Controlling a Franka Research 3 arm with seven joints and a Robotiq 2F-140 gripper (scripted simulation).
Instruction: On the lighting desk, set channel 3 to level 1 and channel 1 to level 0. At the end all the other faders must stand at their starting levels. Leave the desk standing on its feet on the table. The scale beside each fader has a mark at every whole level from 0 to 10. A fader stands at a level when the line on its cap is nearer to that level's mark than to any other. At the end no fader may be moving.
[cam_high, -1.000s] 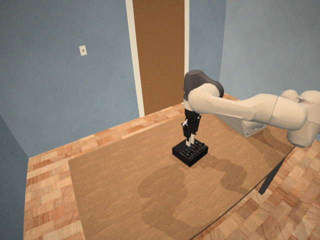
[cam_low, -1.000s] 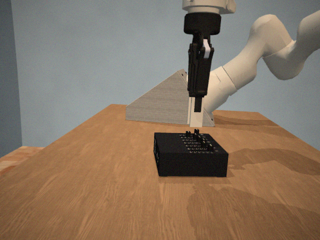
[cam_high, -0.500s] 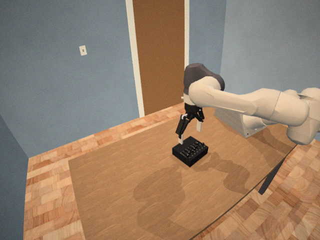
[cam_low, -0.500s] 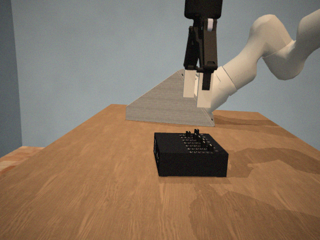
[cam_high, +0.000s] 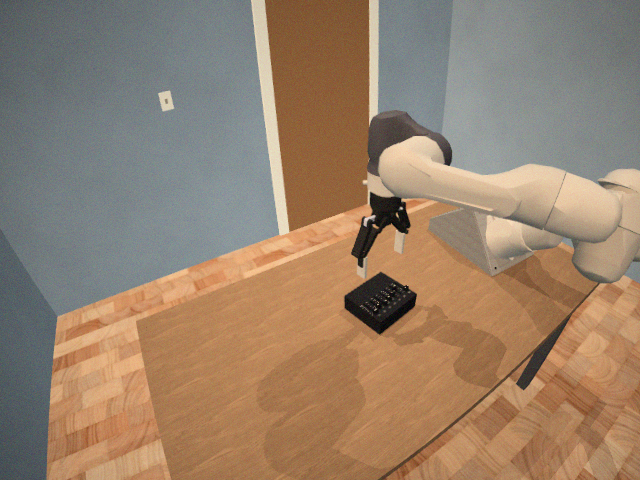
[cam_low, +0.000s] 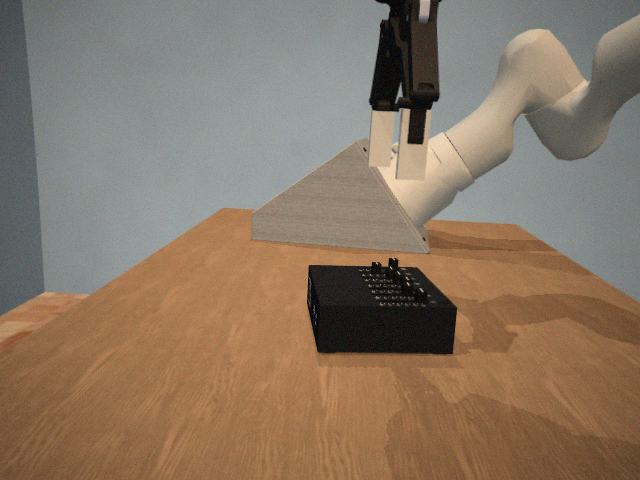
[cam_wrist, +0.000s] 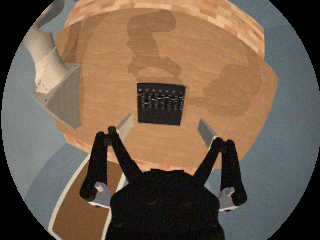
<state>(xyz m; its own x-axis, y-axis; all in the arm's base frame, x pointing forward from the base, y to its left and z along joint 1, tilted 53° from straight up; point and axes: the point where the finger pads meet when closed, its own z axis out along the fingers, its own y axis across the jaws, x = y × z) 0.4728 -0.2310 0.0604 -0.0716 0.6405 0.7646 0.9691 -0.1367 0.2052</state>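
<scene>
The black lighting desk (cam_high: 380, 308) (cam_low: 379, 312) (cam_wrist: 160, 103) stands flat on the wooden table (cam_high: 248, 361) (cam_low: 155, 361). Several small fader caps (cam_low: 392, 276) stick up from its top in a row; their levels are too small to read. My gripper (cam_high: 380, 260) (cam_low: 398, 165) (cam_wrist: 166, 121) is open and empty. It hangs well above the desk's far side, its fingers pointing down and clear of the faders. In the wrist view the desk lies between and beyond the two fingertips.
A grey wedge-shaped arm base (cam_high: 465, 237) (cam_low: 336, 211) (cam_wrist: 56, 96) stands on the table behind the desk. The table's edge (cam_high: 491, 397) runs at the front right. A brown door (cam_high: 317, 103) is in the back wall.
</scene>
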